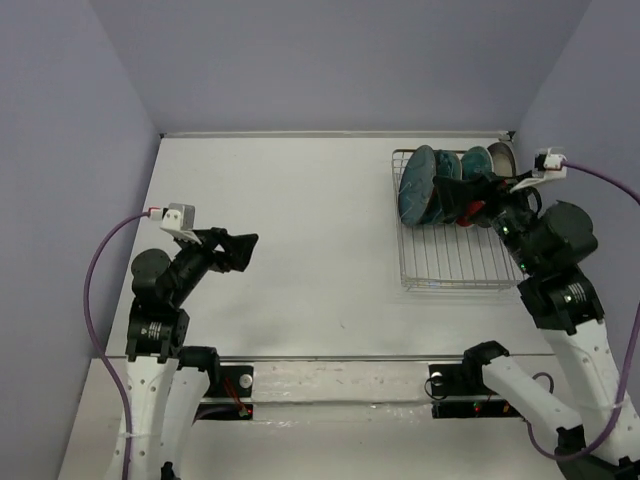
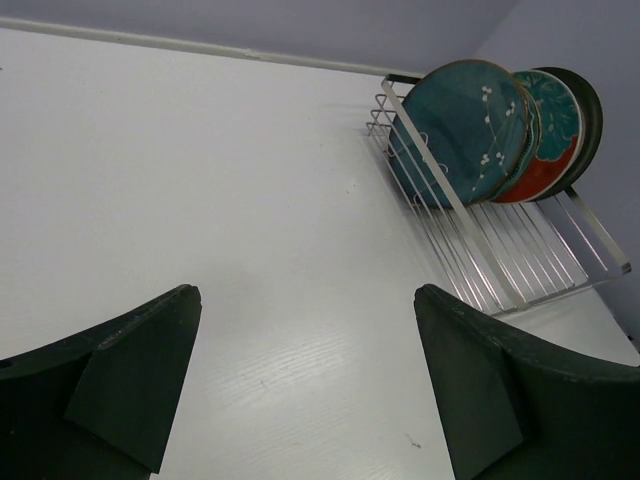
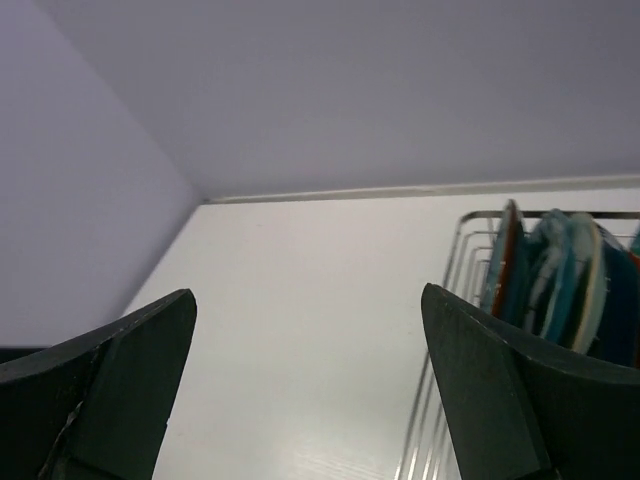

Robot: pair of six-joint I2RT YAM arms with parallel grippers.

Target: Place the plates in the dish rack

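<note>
L fingers wide open, empty, over bench at 9 o'clock. Rack at 2 o'clock, plates on edge in its far rows. R fingers wide open, empty, well above them. Prob best: keep R high in any sideways swing, else plates tip.

Soft, even light fills all three views, with no hard glare. The flat white bench reads bright, almost washed out, and shadows on it are faint. The black two-finger left hand and right hand show dark and soft-edged near their lenses. The upright round teal and red plates look blurred in the right wrist view and crisper in the left.
</note>
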